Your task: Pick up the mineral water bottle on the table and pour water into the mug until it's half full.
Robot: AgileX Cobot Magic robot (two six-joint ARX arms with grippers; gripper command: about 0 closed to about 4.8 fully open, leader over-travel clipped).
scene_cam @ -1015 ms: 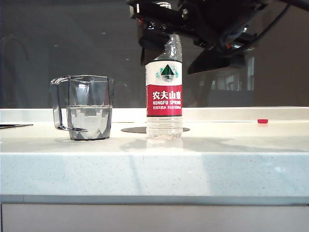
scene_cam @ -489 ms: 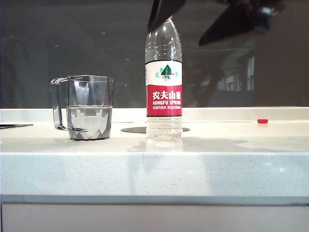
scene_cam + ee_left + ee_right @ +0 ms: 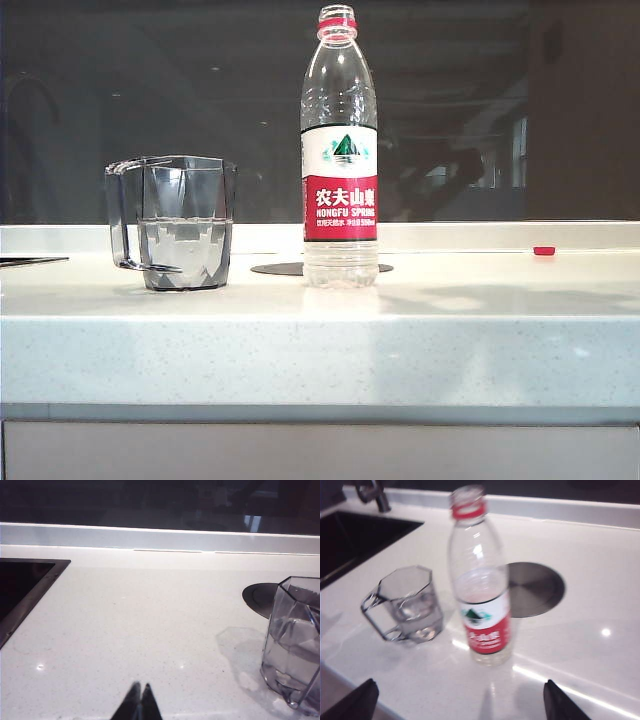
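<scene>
The bottle [image 3: 339,150] stands upright on the table [image 3: 320,350], uncapped, with a red neck ring at its open mouth. The mug [image 3: 178,222] stands just to its left in the exterior view, apart from it, handle turned away from the bottle. Water [image 3: 186,240] fills the mug to about half its height. A round dark disc [image 3: 290,268] is set into the table behind the bottle, and a small red cap [image 3: 544,250] lies well off to the right near the back wall.

Neither arm shows in the exterior view. The right gripper [image 3: 460,702] hangs above the front of the table, looking down on the bottle and mug; its two dark fingertips [image 3: 355,702] stand wide apart and hold nothing. The left gripper [image 3: 138,704] sits low over bare table beside the mug, its tips pressed together, empty. A dark sink [image 3: 350,540] lies beyond the mug.
</scene>
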